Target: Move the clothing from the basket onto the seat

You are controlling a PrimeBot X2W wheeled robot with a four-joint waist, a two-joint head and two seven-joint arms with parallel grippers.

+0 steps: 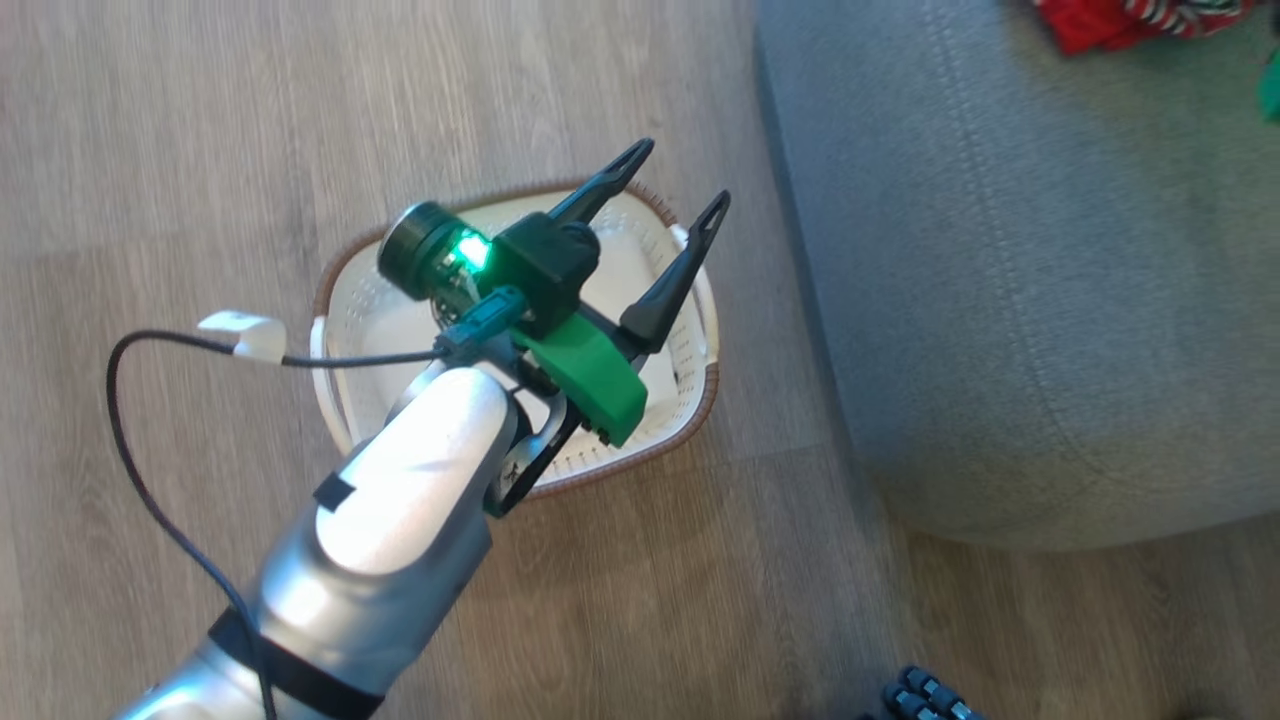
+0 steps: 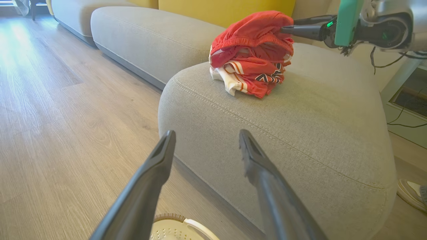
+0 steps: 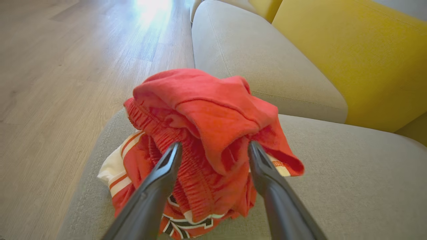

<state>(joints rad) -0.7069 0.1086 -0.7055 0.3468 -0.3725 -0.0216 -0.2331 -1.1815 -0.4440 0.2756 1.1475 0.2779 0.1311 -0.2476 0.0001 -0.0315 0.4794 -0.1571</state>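
The right hand (image 3: 214,145) has its fingers apart, one on each side of the red clothing (image 3: 206,110) heaped on the seat (image 3: 350,173). It should pull straight back so no cloth snags. The left hand (image 1: 680,175), fingers apart too, hangs over the basket (image 1: 380,320).

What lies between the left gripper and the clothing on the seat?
In the left wrist view, bare grey seat fabric with a stitched seam lies between the left gripper and the clothing; nothing rests there.
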